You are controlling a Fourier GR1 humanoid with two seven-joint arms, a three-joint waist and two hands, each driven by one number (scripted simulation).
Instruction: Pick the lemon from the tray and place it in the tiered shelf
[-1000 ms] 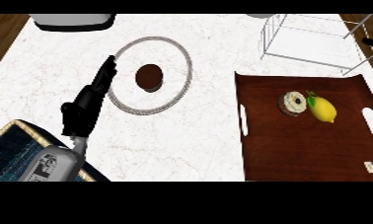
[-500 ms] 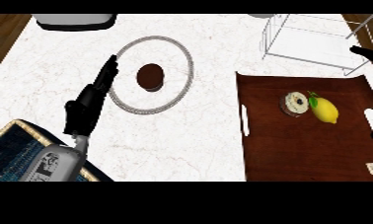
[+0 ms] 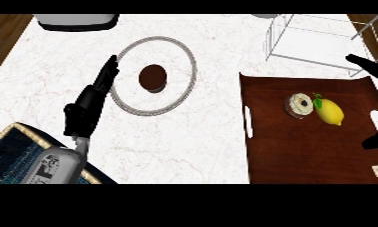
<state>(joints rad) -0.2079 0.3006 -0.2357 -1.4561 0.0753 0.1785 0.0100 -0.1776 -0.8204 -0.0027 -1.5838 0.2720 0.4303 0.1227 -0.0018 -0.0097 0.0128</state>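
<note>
A yellow lemon (image 3: 330,112) with a green leaf lies on the dark brown tray (image 3: 295,161) at the right, next to a small round iced pastry (image 3: 300,105). The wire tiered shelf (image 3: 310,41) stands behind the tray at the top right. My right hand (image 3: 363,65) enters from the right edge, open. One black finger shows above the lemon and another part (image 3: 370,142) shows below it, neither touching the fruit. Far to the left, my left hand (image 3: 90,106) rests closed on the counter, its fingers straight and pointing up beside a plate.
A round plate (image 3: 184,56) with a dark brown disc (image 3: 153,77) in its middle lies left of centre. A woven basket (image 3: 18,136) with blue cloth sits at the bottom left. A grey appliance (image 3: 74,20) stands at the top left.
My right hand has come into view at the right edge, first above the tray and now spread on both sides of the lemon. The left hand and the lemon have not moved.
</note>
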